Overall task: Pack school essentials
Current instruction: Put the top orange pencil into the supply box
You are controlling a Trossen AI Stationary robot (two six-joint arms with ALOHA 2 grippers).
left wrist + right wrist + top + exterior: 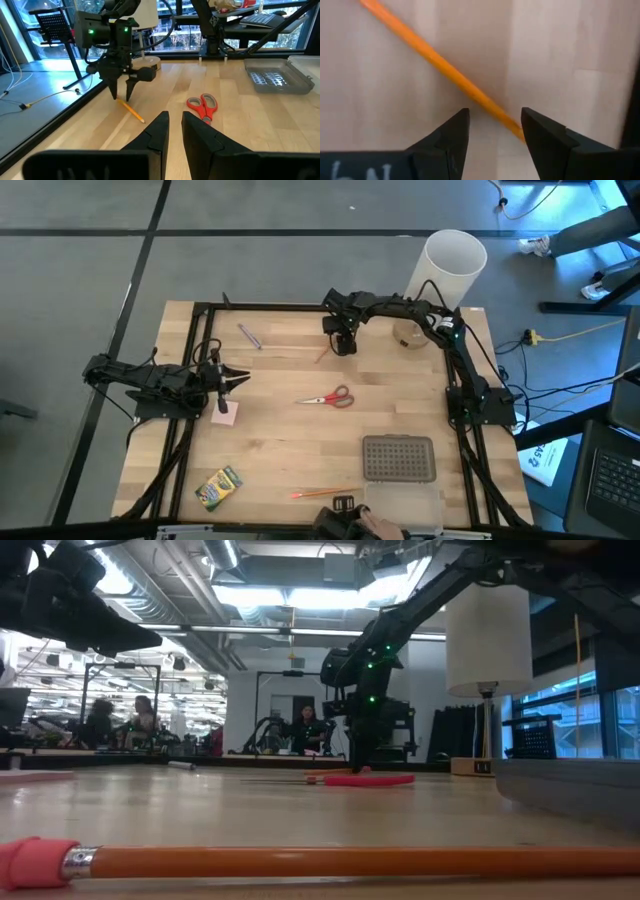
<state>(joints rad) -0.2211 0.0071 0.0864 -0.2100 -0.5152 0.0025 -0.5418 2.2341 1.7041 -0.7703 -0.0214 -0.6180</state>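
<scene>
At the counter's far edge, the right gripper point(492, 131) hangs over an orange pencil point(440, 70), jaws spread either side to pinch it. The left gripper point(172, 131) waits nearly clenched, empty, above the pink pad point(225, 413).

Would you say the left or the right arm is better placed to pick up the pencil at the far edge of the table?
Right. The right gripper hangs open directly over that pencil, fingers either side. The left gripper sits shut near the pink pad, well away.

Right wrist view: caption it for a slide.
Open right claw poised just above an orange pencil lying on the wooden table.
</scene>
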